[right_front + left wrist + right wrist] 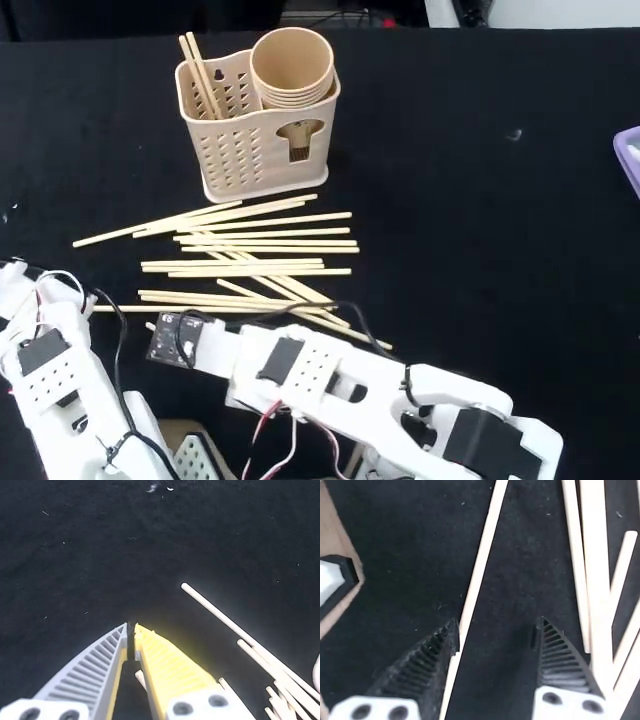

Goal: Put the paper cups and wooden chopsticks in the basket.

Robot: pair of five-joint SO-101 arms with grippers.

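Across the black worktop (480,250) we see loose chopsticks (270,242) before the basket (240,150), our left claw (131,626) pressed together empty, our right claw (497,627) spread wide over one.

You are working over a matt black cloth (480,250), finely woven and flecked with pale lint. The chopsticks (250,245) across the middle of the high view are bare pale wood, smooth and dull. At upper centre, the basket (250,150) is beige perforated plastic with a faint sheen, and the paper cups (292,62) stacked in it are matt tan paper. Your arms (330,375) are smooth white plastic. The left gripper (131,626) is ribbed plastic, part grey and part yellow. The right gripper (498,622) is ribbed matt black.
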